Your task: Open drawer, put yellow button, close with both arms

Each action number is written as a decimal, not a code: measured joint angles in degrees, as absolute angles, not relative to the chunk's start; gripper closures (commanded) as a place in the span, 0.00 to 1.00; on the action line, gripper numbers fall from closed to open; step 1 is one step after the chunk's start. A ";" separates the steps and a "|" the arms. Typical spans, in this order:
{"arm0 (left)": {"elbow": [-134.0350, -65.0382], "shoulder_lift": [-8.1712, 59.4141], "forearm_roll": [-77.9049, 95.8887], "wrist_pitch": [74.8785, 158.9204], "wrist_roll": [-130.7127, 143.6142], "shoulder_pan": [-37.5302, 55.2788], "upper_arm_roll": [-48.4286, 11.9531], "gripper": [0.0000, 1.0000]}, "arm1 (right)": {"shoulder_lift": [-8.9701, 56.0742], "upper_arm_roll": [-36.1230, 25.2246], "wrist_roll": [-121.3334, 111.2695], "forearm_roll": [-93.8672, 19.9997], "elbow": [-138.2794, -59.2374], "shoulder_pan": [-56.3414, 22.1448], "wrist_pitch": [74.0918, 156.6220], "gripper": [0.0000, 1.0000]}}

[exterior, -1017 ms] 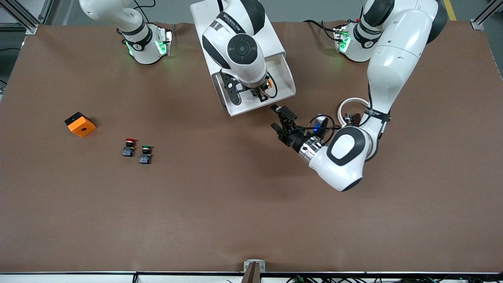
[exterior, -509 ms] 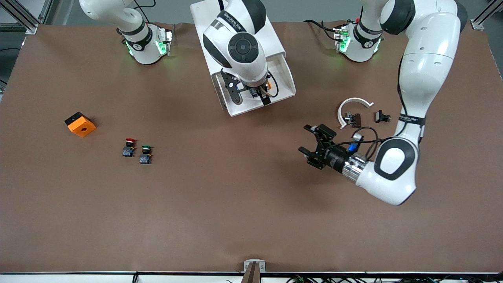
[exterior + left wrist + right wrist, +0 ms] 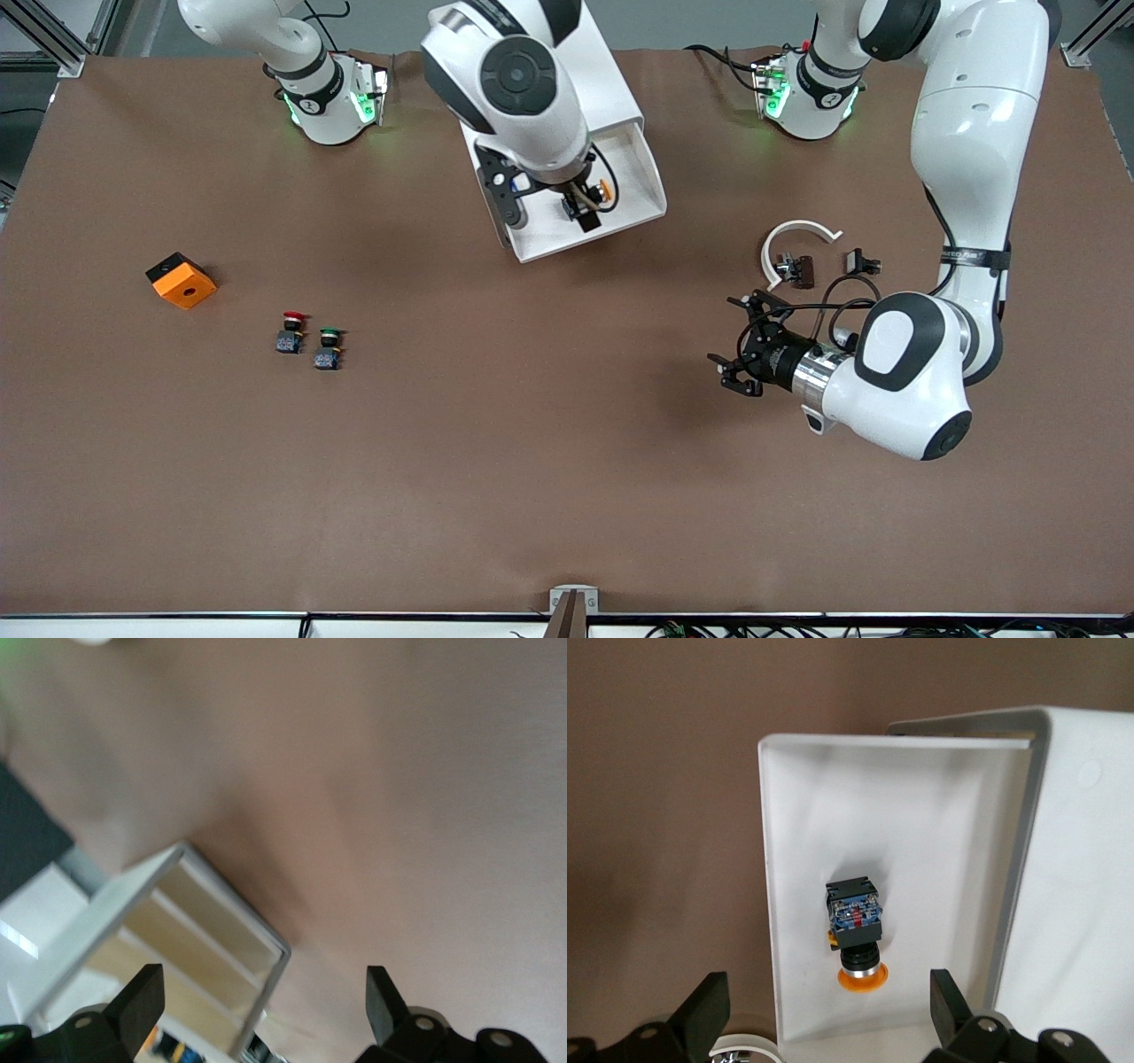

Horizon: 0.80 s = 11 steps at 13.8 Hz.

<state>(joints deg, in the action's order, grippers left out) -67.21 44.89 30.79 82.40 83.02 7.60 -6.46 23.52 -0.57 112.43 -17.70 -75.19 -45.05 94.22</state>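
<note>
With the tiny yellow-capped push button (image 3: 854, 935) now lying loose in the pulled-out white top tray drawer (image 3: 640, 182) at upper centre, the right gripper (image 3: 580, 202) has lifted clear above it, fingers spread and empty. The left gripper (image 3: 742, 346), also spread empty, has swung away to lower right of the frame over bare brown table (image 3: 496, 461), so only the closing push appears left.

No text can be read on anything here.

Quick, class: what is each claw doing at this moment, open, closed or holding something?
Left claw: open, empty, over bare table.
Right claw: open, empty, over the open drawer, where the yellow button lies.
</note>
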 measured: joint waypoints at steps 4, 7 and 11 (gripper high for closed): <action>-67.20 44.50 21.96 84.83 71.66 11.03 -6.71 0.00 | 16.98 -0.72 98.24 -17.70 -73.82 -39.30 83.01 0.00; -67.31 42.28 16.31 89.41 68.78 15.26 -8.38 0.00 | 12.52 -1.02 81.78 -16.39 -74.64 -34.21 78.31 0.00; -71.71 37.03 11.65 96.78 68.58 21.13 -10.13 0.00 | 4.85 -1.37 52.95 -11.00 -82.22 -24.43 78.22 0.00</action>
